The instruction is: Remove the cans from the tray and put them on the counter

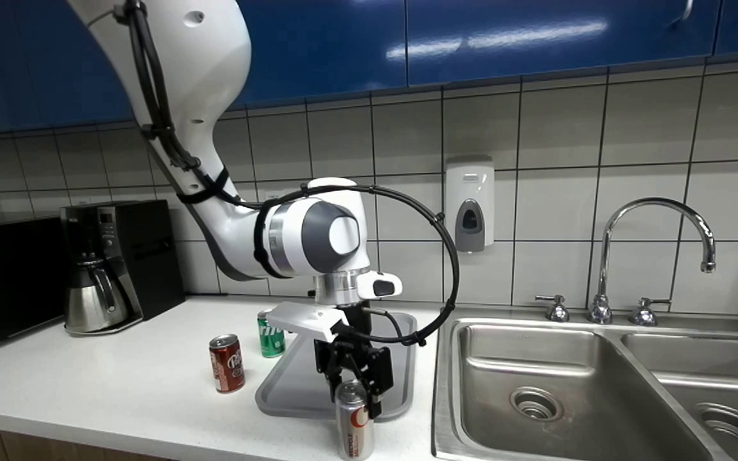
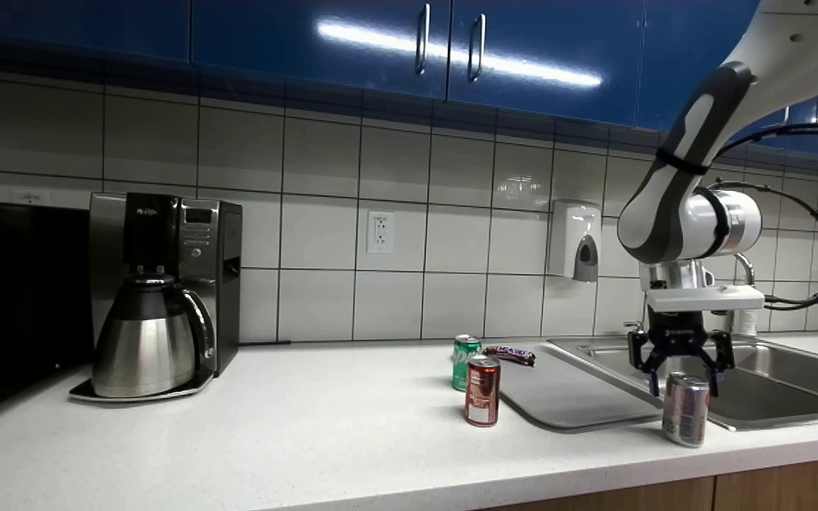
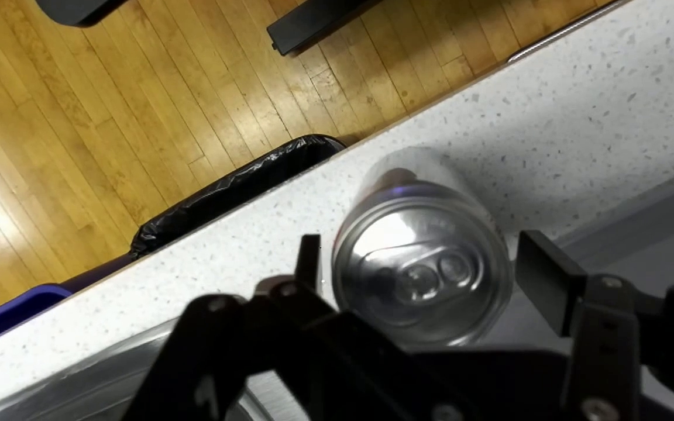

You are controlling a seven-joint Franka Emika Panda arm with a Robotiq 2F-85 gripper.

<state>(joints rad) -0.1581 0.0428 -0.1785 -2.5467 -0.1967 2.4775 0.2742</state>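
Note:
The silver can (image 2: 686, 415) stands upright on the white counter (image 2: 274, 433), just off the tray's front corner and near the front edge. My gripper (image 3: 422, 269) points down over it with its fingers on either side of the top. In the wrist view a gap separates the left pad (image 3: 309, 260) from the can; the right pad (image 3: 550, 283) stands very close to it. The jaws are open. The grey tray (image 2: 572, 397) holds no can. Left of it, the red can (image 1: 227, 365) and the green can (image 1: 271, 339) stand upright on the counter.
A wrapped candy bar (image 2: 510, 355) lies at the tray's far left edge. The steel sink (image 1: 529, 365) with its tap (image 1: 657, 205) is right of the tray. A coffee maker (image 2: 160, 298) stands at the left. In the wrist view a black-lined bin (image 3: 231, 187) sits below the counter edge.

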